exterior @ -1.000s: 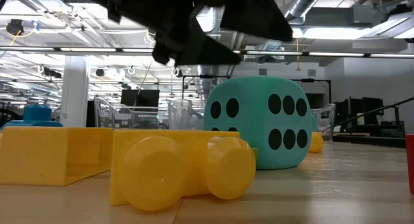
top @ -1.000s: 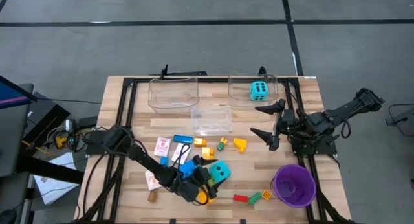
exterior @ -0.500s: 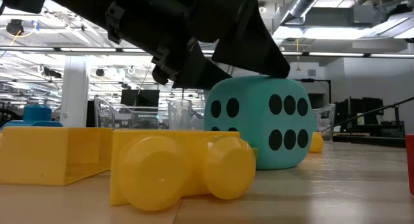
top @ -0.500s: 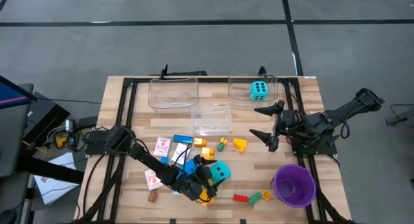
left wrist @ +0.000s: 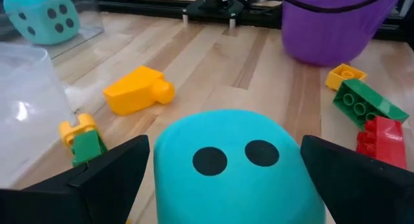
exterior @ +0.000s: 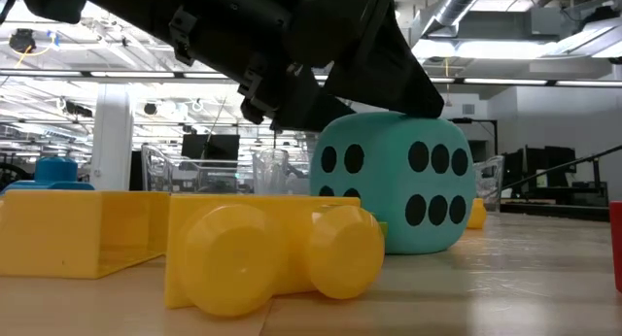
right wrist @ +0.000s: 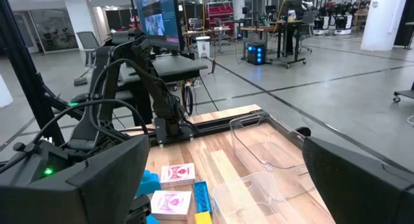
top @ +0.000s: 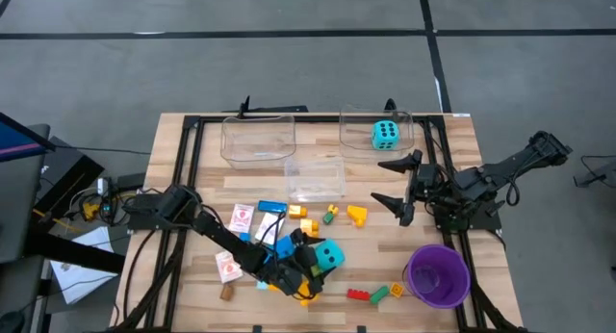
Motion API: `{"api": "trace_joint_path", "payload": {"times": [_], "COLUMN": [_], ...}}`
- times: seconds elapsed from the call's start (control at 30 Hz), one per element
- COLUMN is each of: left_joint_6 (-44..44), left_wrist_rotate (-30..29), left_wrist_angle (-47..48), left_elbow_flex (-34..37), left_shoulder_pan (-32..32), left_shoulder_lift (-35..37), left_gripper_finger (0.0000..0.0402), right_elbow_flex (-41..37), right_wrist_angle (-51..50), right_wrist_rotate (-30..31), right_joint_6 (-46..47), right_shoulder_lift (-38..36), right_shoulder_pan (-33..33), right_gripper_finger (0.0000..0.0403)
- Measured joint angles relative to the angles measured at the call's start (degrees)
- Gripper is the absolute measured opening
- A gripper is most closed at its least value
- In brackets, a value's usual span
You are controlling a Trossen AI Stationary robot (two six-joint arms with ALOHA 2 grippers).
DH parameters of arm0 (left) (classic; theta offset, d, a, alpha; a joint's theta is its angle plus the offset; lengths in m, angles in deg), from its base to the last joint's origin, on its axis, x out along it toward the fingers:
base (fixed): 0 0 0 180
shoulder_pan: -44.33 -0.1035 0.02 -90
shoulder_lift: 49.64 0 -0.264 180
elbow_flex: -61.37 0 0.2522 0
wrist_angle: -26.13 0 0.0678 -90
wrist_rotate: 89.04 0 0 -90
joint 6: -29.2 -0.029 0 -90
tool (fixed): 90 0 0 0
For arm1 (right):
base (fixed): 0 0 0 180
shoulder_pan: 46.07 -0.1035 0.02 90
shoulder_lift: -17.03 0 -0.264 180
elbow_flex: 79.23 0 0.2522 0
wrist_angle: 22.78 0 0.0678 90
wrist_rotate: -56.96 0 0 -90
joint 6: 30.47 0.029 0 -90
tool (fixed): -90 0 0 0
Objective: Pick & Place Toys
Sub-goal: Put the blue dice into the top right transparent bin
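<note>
Here the left gripper (left wrist: pixel 220 185) sat spread around the turquoise die (left wrist: pixel 229 166), one finger each side, apparently lined up to pinch it. The die rested on the table (top: pixel 385 266) beside a yellow brick (exterior: pixel 272 253). The right gripper (top: pixel 397 184) waited, spread, away from the die.

Wooden table (top: pixel 491 169): bricks (top: pixel 357 215), die (top: pixel 327 255), bins (top: pixel 257 139) (clear), purple cup (top: pixel 438 275).

Bright, even ceiling light falls over me; shadows stay soft. Near my left hand (left wrist: pixel 223 185), the turquoise die (left wrist: pixel 233 162) blurs slightly, glare-free.
</note>
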Motion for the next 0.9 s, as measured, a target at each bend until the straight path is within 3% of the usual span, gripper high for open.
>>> {"api": "trace_joint_path", "payload": {"times": [0.37, 0.67, 0.9], "left_joint_6": [-3.9, -8.0, -5.5], "left_wrist_rotate": [8.2, 5.5, 4.6], "left_wrist_angle": [4.3, 16.7, 17.7], "left_elbow_flex": [-0.1, 0.3, 0.2], "left_shoulder_pan": [-2.0, -2.6, -2.3], "left_shoulder_lift": [1.1, 8.3, 11.2], "left_gripper_finger": [0.0400, 0.0400, 0.0400], "right_elbow_flex": [0.0, 0.0, 0.0], "right_wrist_angle": [0.0, 0.0, 0.0], "right_wrist_rotate": [0.0, 0.0, 0.0], "right_joint_6": [-0.2, -0.6, -0.6], "right_shoulder_lift": [0.0, 0.0, 0.0], "right_shoulder_pan": [0.0, 0.0, 0.0], "right_gripper_finger": [0.0400, 0.0400, 0.0400]}}
